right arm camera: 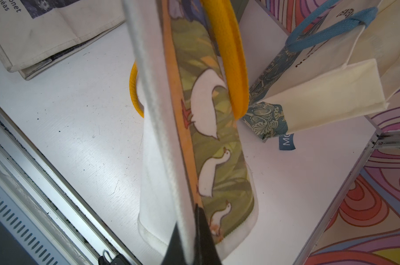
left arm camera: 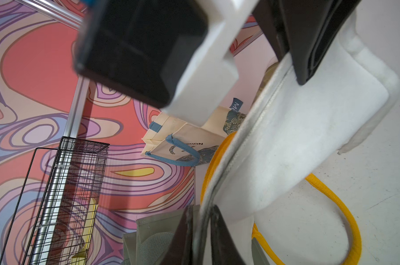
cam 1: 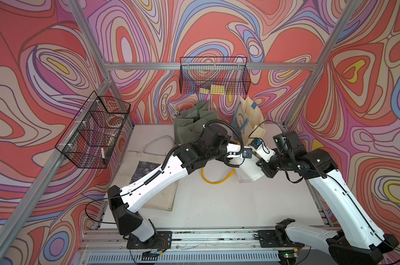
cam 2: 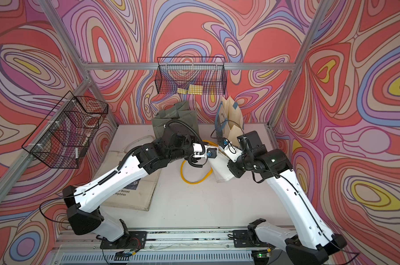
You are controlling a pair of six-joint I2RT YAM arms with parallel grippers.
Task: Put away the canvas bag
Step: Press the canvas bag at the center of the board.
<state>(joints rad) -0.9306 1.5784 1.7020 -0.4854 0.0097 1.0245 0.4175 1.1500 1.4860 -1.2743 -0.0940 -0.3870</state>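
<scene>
The left pincer (left arm camera: pixel 200 212) and the right pincer (right arm camera: pixel 190 221) each pinch the bottom edge of the white canvas bag (cam 1: pixel 249 171), so it hangs stretched between them, low over the counter (cam 1: pixel 217 206), probably to keep it flat for carrying away.

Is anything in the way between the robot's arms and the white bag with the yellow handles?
No, nothing visible stands between them. The left end effector and the right end effector are each pinched shut right on an edge of the canvas bag.
</scene>
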